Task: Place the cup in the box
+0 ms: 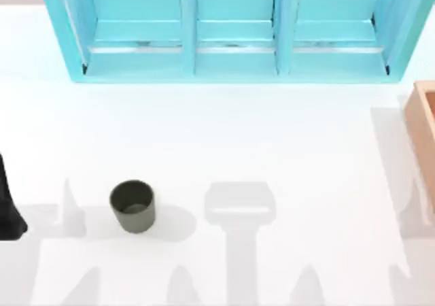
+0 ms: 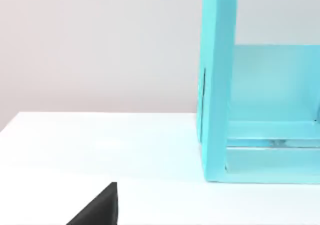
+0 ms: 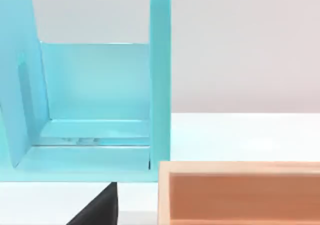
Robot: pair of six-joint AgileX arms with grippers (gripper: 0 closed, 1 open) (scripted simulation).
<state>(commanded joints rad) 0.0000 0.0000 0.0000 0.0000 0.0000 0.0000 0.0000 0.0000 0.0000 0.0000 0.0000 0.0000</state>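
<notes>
Here we see the cup standing upright on the white table, lower left of centre in the top view, untouched and well apart from the box, which sits cut off at the right edge. The cyan shelf unit spans the top of that frame. Our left arm shows as a dark shape at the left edge; whether either tool is wide or narrow, we cannot tell.
</notes>
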